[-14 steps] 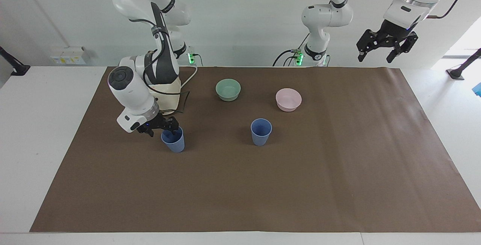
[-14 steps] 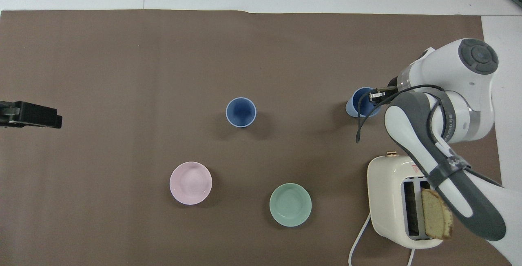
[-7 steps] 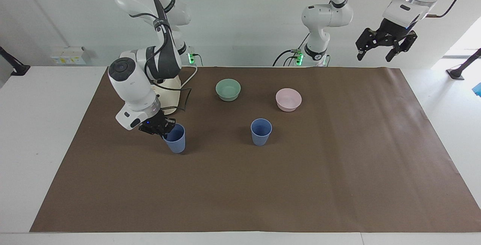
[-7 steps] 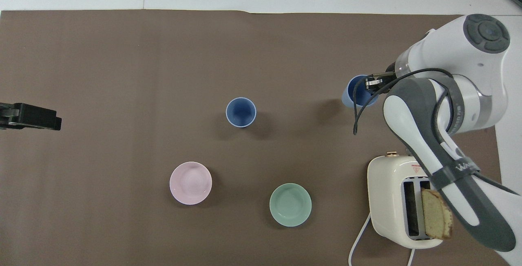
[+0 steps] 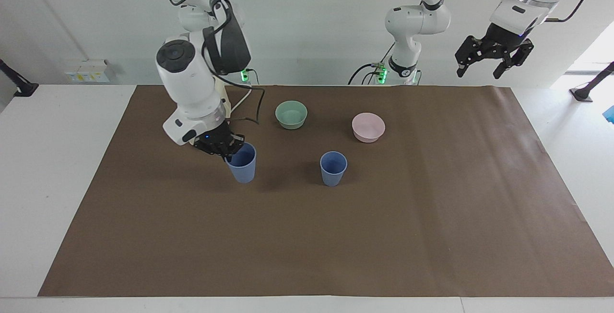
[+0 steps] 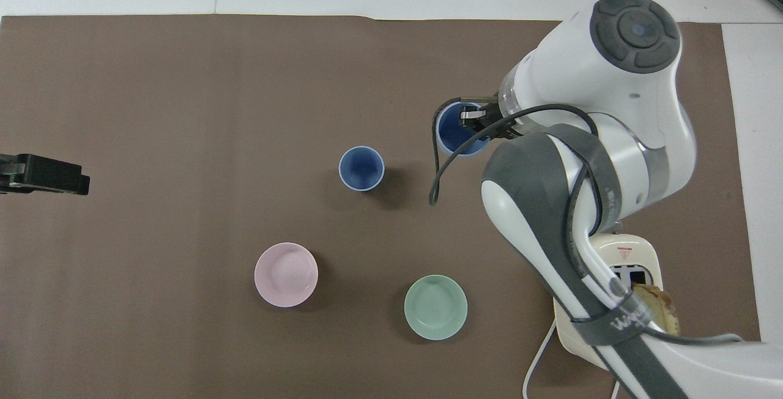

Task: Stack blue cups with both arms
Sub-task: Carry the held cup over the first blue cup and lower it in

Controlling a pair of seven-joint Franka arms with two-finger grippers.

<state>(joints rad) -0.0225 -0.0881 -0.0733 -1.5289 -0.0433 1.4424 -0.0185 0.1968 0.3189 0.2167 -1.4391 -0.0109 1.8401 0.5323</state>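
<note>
2 blue cups (image 5: 333, 168), 2 bowls (image 5: 291, 114), 1 toaster (image 6: 633, 264), 2 arms (image 5: 192, 82).

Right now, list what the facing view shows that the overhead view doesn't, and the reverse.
Facing view only: the arm bases and the whole left gripper, open, raised over the left arm's end of the table. Overhead view only: the toaster with a bread slice in it. Both: the right gripper shut on the rim of the held blue cup, the standing blue cup, the green bowl and the pink bowl.
</note>
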